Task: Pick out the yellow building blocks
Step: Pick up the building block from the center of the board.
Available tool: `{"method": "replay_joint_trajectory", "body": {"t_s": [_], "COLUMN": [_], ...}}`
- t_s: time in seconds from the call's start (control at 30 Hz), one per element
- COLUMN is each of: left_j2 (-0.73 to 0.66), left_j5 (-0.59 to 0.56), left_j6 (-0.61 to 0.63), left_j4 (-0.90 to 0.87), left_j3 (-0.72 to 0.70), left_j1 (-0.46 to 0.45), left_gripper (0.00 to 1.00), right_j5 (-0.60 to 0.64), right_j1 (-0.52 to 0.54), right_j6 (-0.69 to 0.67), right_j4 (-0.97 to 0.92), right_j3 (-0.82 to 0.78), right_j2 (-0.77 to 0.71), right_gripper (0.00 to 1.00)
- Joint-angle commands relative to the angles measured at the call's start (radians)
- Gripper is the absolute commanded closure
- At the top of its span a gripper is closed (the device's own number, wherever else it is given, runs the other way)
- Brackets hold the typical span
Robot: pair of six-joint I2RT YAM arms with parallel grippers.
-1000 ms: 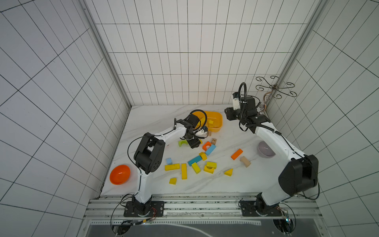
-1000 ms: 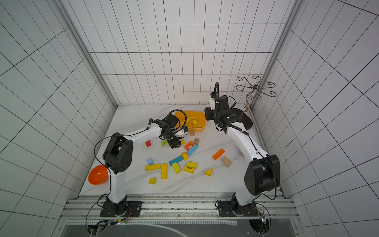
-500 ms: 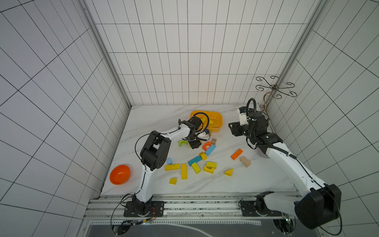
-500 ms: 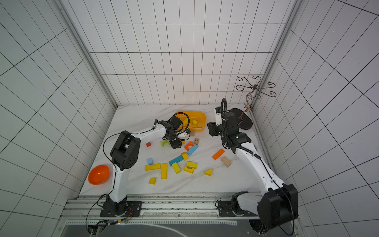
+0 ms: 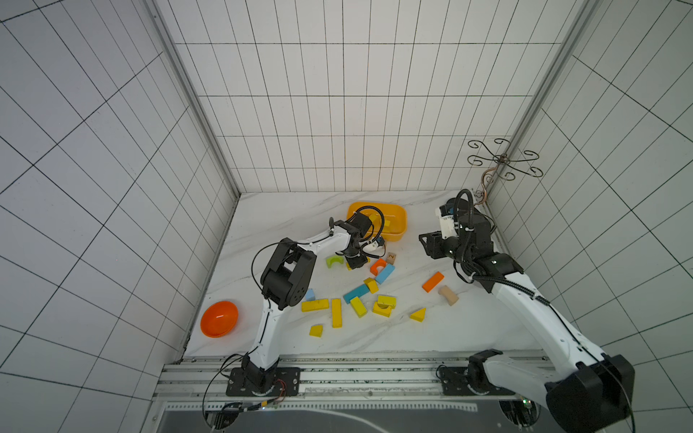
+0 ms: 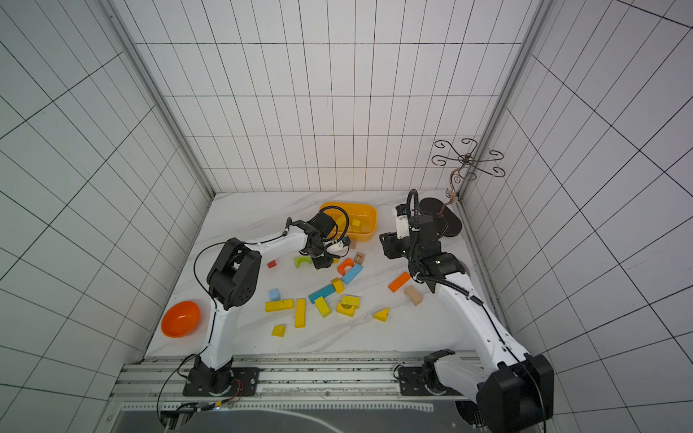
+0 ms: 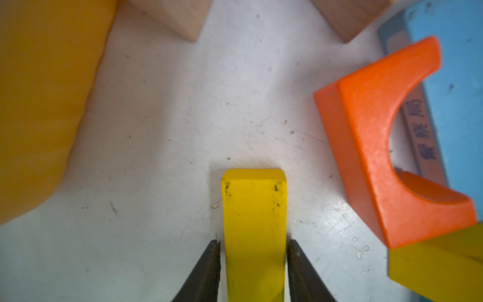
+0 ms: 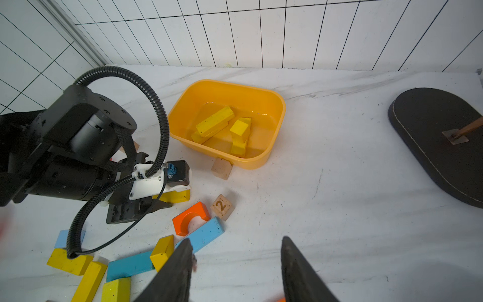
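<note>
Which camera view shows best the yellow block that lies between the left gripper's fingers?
The left wrist view: the yellow block lies close and sharp between the fingers of the left gripper. The right wrist view shows only one end under that gripper; both top views show a yellow sliver.

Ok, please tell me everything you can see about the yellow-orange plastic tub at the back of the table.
The yellow-orange tub is an oblong basin with rounded corners, a rolled rim and smooth, glossy, plastic-looking walls. It stands upright, open side up, on the white marble-look table near the tiled back wall. Inside lie yellow building blocks, four as far as shows: one bar resting across another, one short piece on another. A plain wooden block sits against its outer wall.
</note>
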Motion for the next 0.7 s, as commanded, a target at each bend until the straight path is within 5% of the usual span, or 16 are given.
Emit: {"method": "replay_joint_trajectory", "body": {"t_s": [0.0, 0.13, 0.67], "left_j2": [0.031, 0.029, -0.157], "left_j5": [-0.014, -0.015, 0.002], "left_j6": [0.029, 0.030, 0.007], "left_j4": [-0.006, -0.022, -0.140], "left_j3": [0.016, 0.017, 0.028], "left_j1": [-0.009, -0.011, -0.015], "left_gripper": [0.69, 0.85, 0.91], "right_j5": [-0.020, -0.015, -0.052], "right_j1": [0.000, 0.000, 0.000], "right_j6": [0.012, 0.013, 0.038], "right_j4": [-0.013, -0.013, -0.006], "right_j3": [-0.064, -0.082, -0.127], "right_j2": [-0.027, -0.045, -0.062], "right_gripper": [0.46, 0.46, 0.46]}}
